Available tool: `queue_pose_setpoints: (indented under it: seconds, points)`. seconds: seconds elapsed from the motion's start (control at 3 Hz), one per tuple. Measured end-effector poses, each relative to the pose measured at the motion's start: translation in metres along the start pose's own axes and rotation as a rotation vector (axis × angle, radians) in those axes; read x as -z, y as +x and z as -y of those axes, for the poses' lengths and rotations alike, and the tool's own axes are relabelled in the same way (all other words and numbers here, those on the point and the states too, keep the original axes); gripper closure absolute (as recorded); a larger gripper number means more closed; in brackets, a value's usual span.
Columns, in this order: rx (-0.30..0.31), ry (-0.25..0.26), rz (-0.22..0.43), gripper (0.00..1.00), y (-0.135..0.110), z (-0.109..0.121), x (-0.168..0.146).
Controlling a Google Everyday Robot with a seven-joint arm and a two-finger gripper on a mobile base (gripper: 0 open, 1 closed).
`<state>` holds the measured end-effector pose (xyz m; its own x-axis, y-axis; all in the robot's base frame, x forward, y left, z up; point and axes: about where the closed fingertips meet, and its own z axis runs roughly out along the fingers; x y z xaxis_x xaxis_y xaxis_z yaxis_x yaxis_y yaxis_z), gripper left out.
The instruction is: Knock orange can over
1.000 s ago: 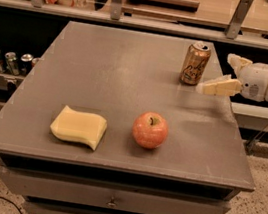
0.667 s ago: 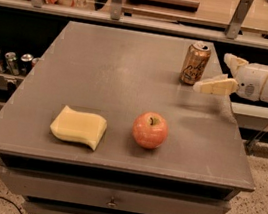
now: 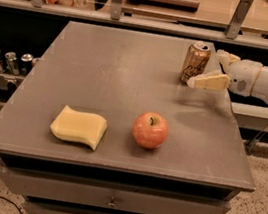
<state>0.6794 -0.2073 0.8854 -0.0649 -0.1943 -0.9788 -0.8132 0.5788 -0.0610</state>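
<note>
Your gripper (image 3: 217, 69) hangs over the far right edge of the surface (image 3: 104, 74), jaws spread wide. The orange can (image 3: 195, 63) stands upright just left of them, close beside the nearer tip. An apple (image 3: 150, 130) and a yellow sponge (image 3: 79, 127) lie well apart, toward the front.

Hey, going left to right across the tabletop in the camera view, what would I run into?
Yellow sponge → apple → orange can → end effector, open, reaching in from the table's right edge, close beside the can's right side.
</note>
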Motion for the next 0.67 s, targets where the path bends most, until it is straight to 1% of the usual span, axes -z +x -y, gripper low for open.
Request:
queue_pose_setpoints:
  seconds: [0.67]
  points:
    - [-0.023,-0.019,0.053,0.0,-0.002,-0.0011,-0.0141]
